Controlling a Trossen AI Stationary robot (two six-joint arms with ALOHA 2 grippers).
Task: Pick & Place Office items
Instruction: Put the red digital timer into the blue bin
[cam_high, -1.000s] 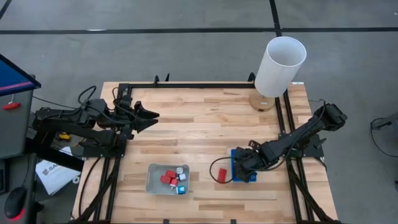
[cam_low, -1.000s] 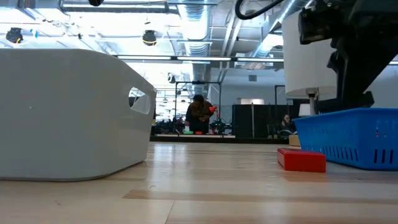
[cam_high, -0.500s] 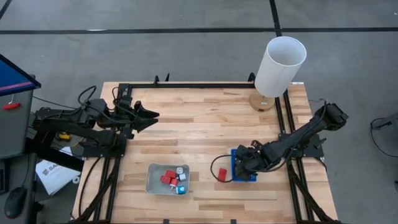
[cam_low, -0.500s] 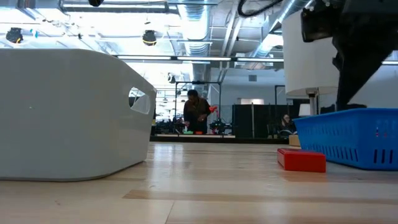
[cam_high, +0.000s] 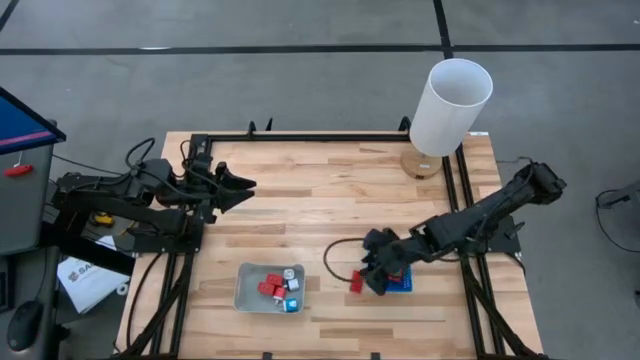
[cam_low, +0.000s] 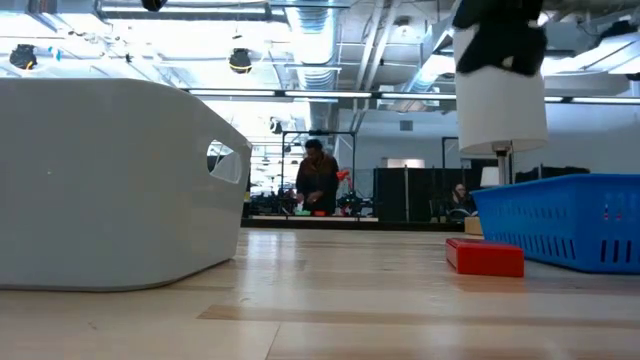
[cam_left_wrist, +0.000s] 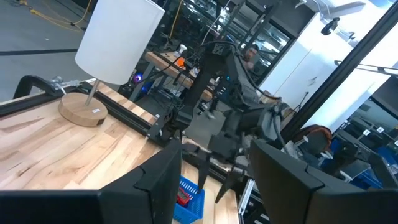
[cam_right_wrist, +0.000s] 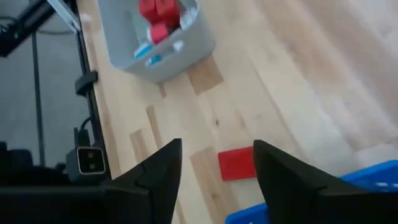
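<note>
My right tool hangs empty, fingers apart, over the red block lying on the desk just at nine o'clock of the blue tray. Descending off-centre could shove it away.

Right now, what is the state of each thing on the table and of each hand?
Red block: lying loose on wood beside blue tray.
Blue tray: upright.
Grey tray: holds red and pale pieces.
Right hand: open, empty, above red block.
Left hand: open, empty.
</note>
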